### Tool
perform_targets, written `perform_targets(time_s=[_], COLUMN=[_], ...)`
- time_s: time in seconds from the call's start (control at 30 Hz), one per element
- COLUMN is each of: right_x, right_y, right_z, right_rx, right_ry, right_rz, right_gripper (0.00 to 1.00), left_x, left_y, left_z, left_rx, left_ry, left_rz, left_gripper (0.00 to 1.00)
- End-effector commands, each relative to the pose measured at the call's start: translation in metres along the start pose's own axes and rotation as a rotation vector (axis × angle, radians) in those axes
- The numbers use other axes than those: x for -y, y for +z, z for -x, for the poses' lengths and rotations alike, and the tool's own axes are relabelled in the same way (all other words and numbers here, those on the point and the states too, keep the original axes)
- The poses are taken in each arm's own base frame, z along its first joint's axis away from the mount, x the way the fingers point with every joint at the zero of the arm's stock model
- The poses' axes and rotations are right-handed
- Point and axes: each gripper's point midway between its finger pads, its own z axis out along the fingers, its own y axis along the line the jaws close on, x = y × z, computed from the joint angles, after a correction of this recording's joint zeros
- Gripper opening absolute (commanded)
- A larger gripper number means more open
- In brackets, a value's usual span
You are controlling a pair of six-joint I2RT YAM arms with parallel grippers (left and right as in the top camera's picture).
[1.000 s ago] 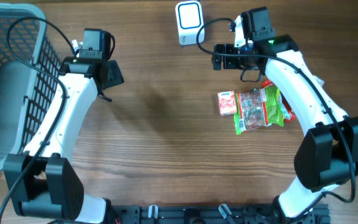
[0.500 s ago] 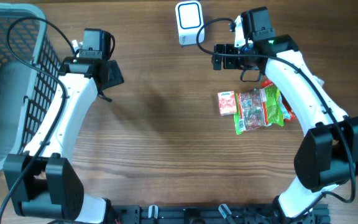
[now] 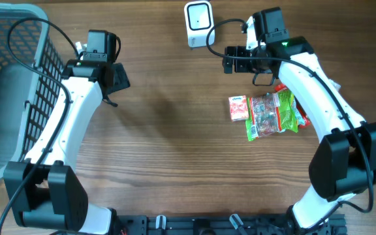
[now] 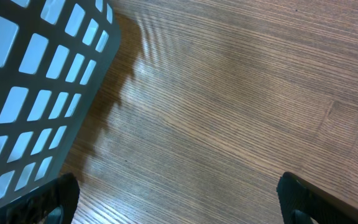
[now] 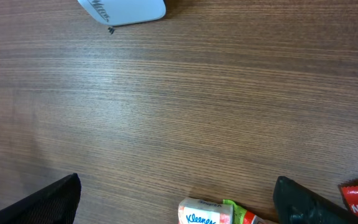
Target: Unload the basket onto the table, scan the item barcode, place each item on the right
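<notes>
Scanner (image 3: 198, 23) sat just far-left of right pincer (image 3: 228, 59), wide & empty like left pincer (image 4: 178, 200); we judged: grab tissue pack (image 3: 238, 108) by edges, barcode unhidden.

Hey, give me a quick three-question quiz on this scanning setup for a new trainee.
1. True or false: the right gripper is gripping the Kleenex pack.
2. Which is nearest the white barcode scanner? A. grey basket B. right gripper C. Kleenex pack
3. Fill in: the basket stands on the ___ arm's side.
Key: 1 false, the pack lies free; 2 B; 3 left.
</notes>
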Motion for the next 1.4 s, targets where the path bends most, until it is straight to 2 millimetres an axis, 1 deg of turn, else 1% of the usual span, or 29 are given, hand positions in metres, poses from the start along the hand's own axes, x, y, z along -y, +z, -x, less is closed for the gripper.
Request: perform_targets(time_s=[0.0, 0.07, 0.1, 0.17, 0.3, 0.33, 0.4, 0.47, 0.5, 0.53, 0.57, 0.6, 0.63, 0.67, 0.7, 0.73, 0.8, 0.83, 0.87, 0.9, 0.93, 1.0, 1.03, 1.1, 1.13, 1.2, 1.27, 1.37], right_x=[-0.002, -0.003, -0.005, -0.009, -0.022, -0.026, -0.023, -0.022, -0.02, -0.018, -0.016, -0.015, -0.014, -0.011, -0.009, -0.007, -0.001, 0.005, 0.009, 0.012, 0.015, 0.023, 0.027, 0.029, 0.028, 0.025, 0.027, 0.03], right_y=[0.0, -0.006, -0.012, -0.03, -0.093, -0.121, -0.178, -0.245, -0.273, -0.309, -0.34, -0.364, -0.391, -0.412, -0.425, -0.435, -0.445, -0.446, -0.443, -0.439, -0.434, -0.416, -0.405, -0.393, -0.384, -0.378, -0.369, -0.355], right_z=[0.004, 0.007, 0.009, 0.016, 0.034, 0.039, 0.046, 0.044, 0.041, 0.034, 0.024, 0.015, 0.002, -0.013, -0.025, -0.037, -0.065, -0.084, -0.099, -0.11, -0.12, -0.136, -0.138, -0.137, -0.134, -0.131, -0.129, -0.13], right_rx=[0.007, 0.02, 0.034, 0.077, 0.221, 0.285, 0.424, 0.586, 0.651, 0.737, 0.812, 0.871, 0.931, 0.977, 1.004, 1.019, 1.028, 1.03, 1.028, 1.029, 1.032, 1.06, 1.098, 1.169, 1.264, 1.366, 1.494, 1.613], right_ry=[-0.008, -0.01, -0.012, -0.019, -0.041, -0.051, -0.054, -0.052, -0.049, -0.042, -0.052, -0.067, -0.095, -0.115, -0.126, -0.142, -0.15, -0.142, -0.139, -0.138, -0.138, -0.121, -0.111, -0.108, -0.121, -0.139, -0.108, -0.073], right_rz=[0.013, 0.016, 0.019, 0.028, 0.058, 0.065, 0.026, -0.001, -0.013, -0.028, -0.04, -0.049, -0.063, -0.08, -0.094, -0.102, -0.116, -0.127, -0.132, -0.133, -0.134, -0.139, -0.138, -0.132, -0.107, -0.071, -0.018, 0.04], right_gripper=[1.0, 1.0, 1.0, 1.0, 1.0, 1.0, 1.0, 1.0, 1.0, 1.0, 1.0, 1.0, 1.0, 1.0, 1.0, 1.0, 1.0, 1.0, 1.0, 1.0, 1.0, 1.0, 1.0, 1.0, 1.0, 1.0, 1.0, 1.0], left_x=[-0.004, -0.004, -0.003, -0.004, -0.004, -0.004, -0.004, -0.004, -0.004, -0.004, -0.004, -0.003, -0.004, -0.003, -0.004, -0.004, -0.004, -0.004, -0.004, -0.004, -0.004, -0.004, -0.004, -0.004, -0.004, -0.003, -0.003, -0.004], left_y=[-0.001, -0.001, -0.001, -0.001, -0.001, -0.001, -0.001, -0.001, -0.001, -0.001, -0.001, -0.001, -0.001, -0.001, -0.001, -0.001, -0.001, -0.001, -0.001, -0.001, -0.001, -0.001, -0.001, -0.001, -0.001, -0.001, -0.001, -0.001], left_z=[0.002, 0.002, 0.002, 0.002, 0.002, 0.002, 0.002, 0.002, 0.002, 0.002, 0.002, 0.002, 0.002, 0.002, 0.002, 0.002, 0.002, 0.002, 0.002, 0.002, 0.002, 0.002, 0.002, 0.002, 0.002, 0.002, 0.002, 0.002], left_rx=[0.01, 0.01, 0.009, 0.01, 0.01, 0.01, 0.01, 0.01, 0.01, 0.01, 0.01, 0.009, 0.01, 0.009, 0.01, 0.01, 0.01, 0.01, 0.01, 0.01, 0.01, 0.01, 0.01, 0.01, 0.01, 0.009, 0.009, 0.01], left_ry=[0.007, 0.007, 0.007, 0.007, 0.007, 0.007, 0.007, 0.007, 0.007, 0.007, 0.007, 0.007, 0.007, 0.007, 0.007, 0.007, 0.007, 0.007, 0.007, 0.007, 0.007, 0.007, 0.007, 0.007, 0.007, 0.007, 0.007, 0.007], left_rz=[0.011, 0.011, 0.011, 0.011, 0.011, 0.011, 0.011, 0.011, 0.011, 0.011, 0.011, 0.011, 0.011, 0.011, 0.011, 0.011, 0.011, 0.011, 0.011, 0.011, 0.011, 0.011, 0.011, 0.011, 0.011, 0.011, 0.011, 0.011], left_gripper=[1.0, 1.0, 1.0, 1.0, 1.0, 1.0, 1.0, 1.0, 1.0, 1.0, 1.0, 1.0, 1.0, 1.0, 1.0, 1.0, 1.0, 1.0, 1.0, 1.0, 1.0, 1.0, 1.0, 1.0, 1.0, 1.0, 1.0, 1.0])
